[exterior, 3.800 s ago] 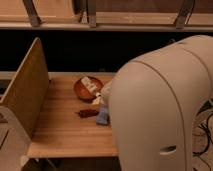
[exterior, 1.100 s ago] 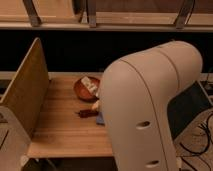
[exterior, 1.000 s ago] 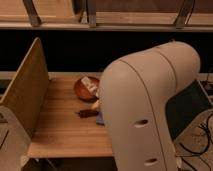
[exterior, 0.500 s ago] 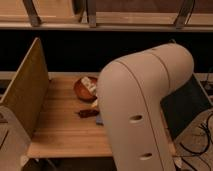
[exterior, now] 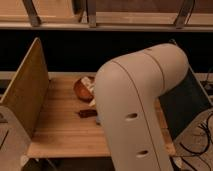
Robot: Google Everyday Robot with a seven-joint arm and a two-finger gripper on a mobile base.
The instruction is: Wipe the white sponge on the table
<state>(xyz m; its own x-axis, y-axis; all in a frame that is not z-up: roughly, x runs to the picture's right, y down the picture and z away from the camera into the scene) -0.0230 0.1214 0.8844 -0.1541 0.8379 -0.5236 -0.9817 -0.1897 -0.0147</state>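
White sponge (exterior: 92, 101), likely the pale piece beside the brown bowl (exterior: 80, 90) on the table (exterior: 60, 131); probably soft and light, so pinch across its middle. Gripper is hidden behind the arm (exterior: 135, 100), jaws wide.

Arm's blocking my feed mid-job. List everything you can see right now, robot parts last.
table: one, light wooden planks, centre.
side panel: one, tan wood, upright at table's left edge.
bowl: one, brown, far middle of table, pale contents, partly behind arm.
small object: one, dark reddish-brown, on table before the bowl.
cables: several, dark, floor at right.
arm: one, off-white, fills centre-right foreground.
pincer: hidden behind the arm.
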